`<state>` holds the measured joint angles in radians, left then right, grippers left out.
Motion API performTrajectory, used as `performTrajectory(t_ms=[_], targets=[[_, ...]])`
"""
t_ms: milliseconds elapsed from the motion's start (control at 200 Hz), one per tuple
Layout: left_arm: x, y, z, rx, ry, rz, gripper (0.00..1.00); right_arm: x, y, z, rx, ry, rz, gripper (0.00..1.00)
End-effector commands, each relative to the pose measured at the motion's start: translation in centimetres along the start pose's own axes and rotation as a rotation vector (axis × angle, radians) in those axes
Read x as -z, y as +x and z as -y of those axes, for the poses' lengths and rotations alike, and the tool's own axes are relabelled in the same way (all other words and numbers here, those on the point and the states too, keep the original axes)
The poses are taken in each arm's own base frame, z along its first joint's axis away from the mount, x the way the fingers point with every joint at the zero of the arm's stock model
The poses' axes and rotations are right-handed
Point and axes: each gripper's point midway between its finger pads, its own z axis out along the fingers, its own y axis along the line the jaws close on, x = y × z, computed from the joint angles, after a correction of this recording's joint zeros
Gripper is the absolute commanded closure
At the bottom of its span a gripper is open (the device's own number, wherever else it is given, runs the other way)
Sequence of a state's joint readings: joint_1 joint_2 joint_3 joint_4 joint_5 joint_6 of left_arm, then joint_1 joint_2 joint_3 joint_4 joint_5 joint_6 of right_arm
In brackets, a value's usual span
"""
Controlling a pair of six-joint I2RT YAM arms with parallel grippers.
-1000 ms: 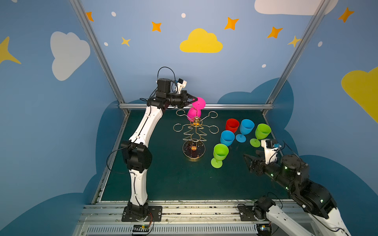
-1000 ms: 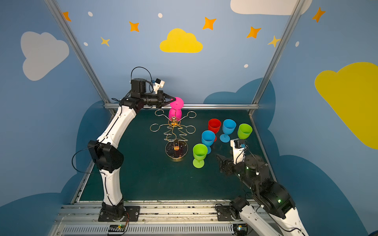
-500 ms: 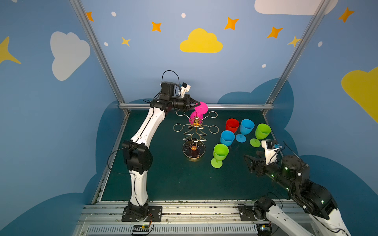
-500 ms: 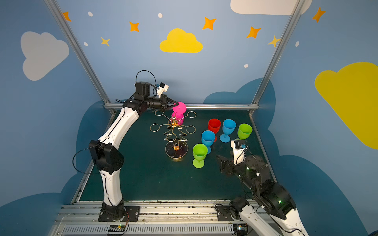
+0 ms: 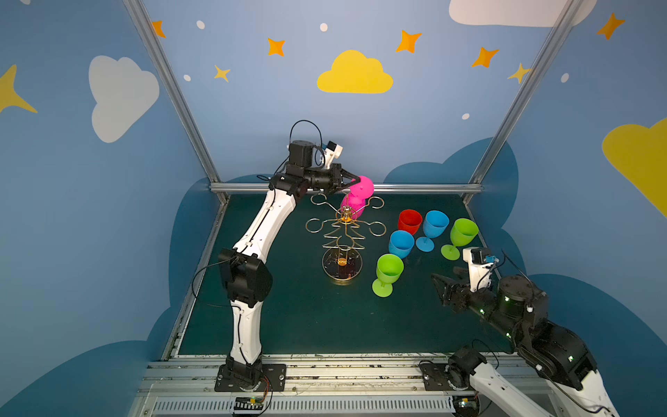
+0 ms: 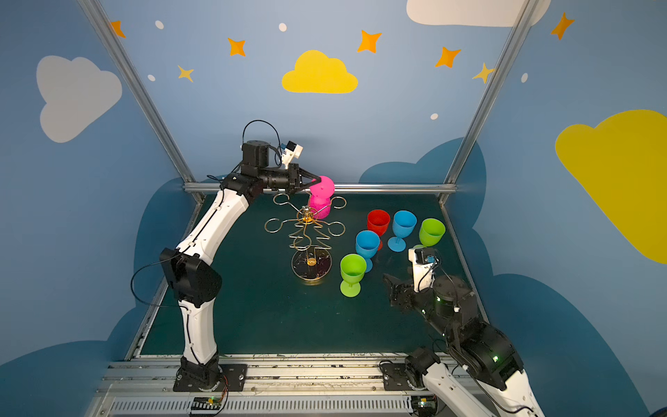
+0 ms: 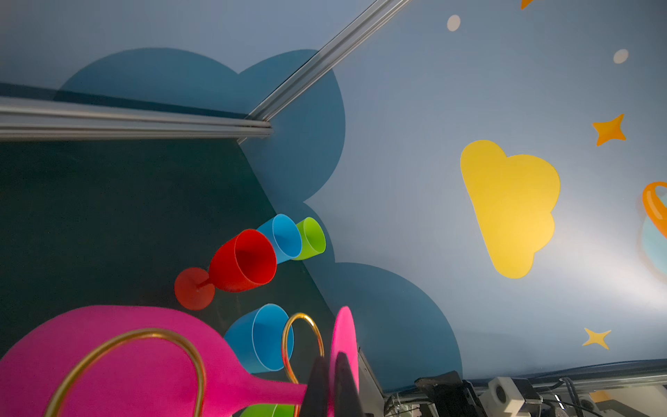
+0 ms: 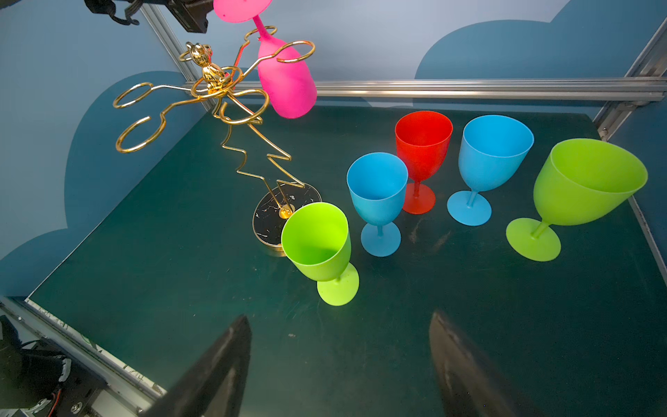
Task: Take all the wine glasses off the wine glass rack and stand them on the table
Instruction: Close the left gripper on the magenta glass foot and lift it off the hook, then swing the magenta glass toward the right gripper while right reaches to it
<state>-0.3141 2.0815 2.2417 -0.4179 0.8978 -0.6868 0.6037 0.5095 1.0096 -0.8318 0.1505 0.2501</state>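
Right wrist view — pink glass, one: inverted, tilted, up among the far loops of the gold rack, foot rim pinched in the clamped left gripper. Rack: one, six loops. Upright on the table: two blue glasses, two green glasses, one red glass. Right gripper — jaws wide, empty.

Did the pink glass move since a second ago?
Yes. Held by the left end effector, the pink wine glass shifted a little rightward in both top views, away from the unmoved centre post of the wine glass rack.
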Motion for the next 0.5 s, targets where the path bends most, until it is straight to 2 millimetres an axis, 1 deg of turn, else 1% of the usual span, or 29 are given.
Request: performTrajectory(t_ms=[0, 115, 245, 400, 496], targets=[[-0.4, -1.8, -0.2, -0.038, 0.013, 0.043, 0.97, 0.8, -0.6, 0.3, 0.001, 0.013, 0.025, 0.23], [-0.6, -3.6, -0.7, -0.041, 0.026, 0.089, 0.97, 1.0, -0.7, 0.3, 0.002, 0.016, 0.028, 0.23], [-0.3, -5.9, -0.9, -0.032, 0.059, 0.147, 0.97, 1.3, -0.8, 0.5, 0.004, 0.025, 0.031, 0.23], [0.0, -6.9, -0.9, -0.037, 0.074, 0.173, 0.97, 1.6, -0.9, 0.7, 0.008, 0.035, 0.037, 0.23], [0.9, -7.7, -1.2, -0.034, 0.070, 0.198, 0.97, 1.4, -0.9, 0.7, 0.011, 0.035, 0.033, 0.23]])
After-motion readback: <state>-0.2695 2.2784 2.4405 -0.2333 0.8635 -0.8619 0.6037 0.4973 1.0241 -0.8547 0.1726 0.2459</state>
